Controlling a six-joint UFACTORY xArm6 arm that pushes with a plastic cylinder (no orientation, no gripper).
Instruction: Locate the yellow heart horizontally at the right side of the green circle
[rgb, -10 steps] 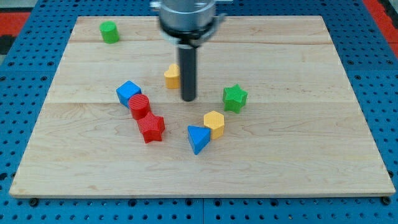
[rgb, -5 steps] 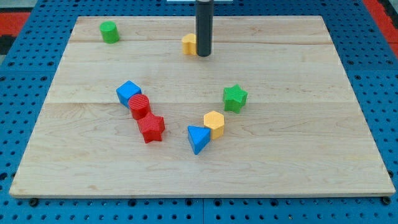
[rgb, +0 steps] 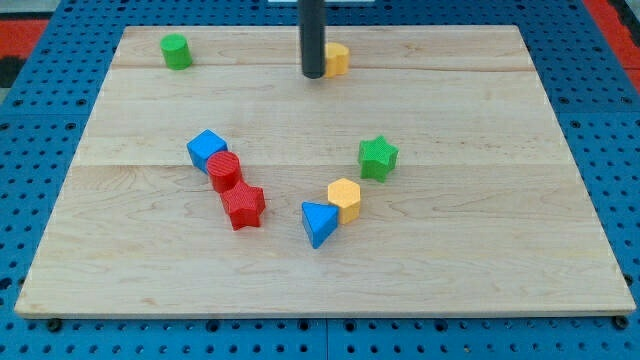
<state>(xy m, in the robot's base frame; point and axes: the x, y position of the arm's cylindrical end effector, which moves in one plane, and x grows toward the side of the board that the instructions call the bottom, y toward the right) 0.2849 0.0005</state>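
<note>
My tip (rgb: 313, 74) sits near the view's top centre of the wooden surface (rgb: 480, 250), touching the left edge of the yellow heart (rgb: 337, 59). No jaws on this rig, just a bare rod holding nothing. Heart is approx. level w/ the green circle (rgb: 176, 51), well apart, on its right. Mid-surface: blue cube (rgb: 206, 150), red cylinder (rgb: 224, 171), red star (rgb: 243, 206) in a touching chain; blue triangle (rgb: 319, 222) touches yellow hexagon (rgb: 344, 198); green star (rgb: 378, 157) nearby.
</note>
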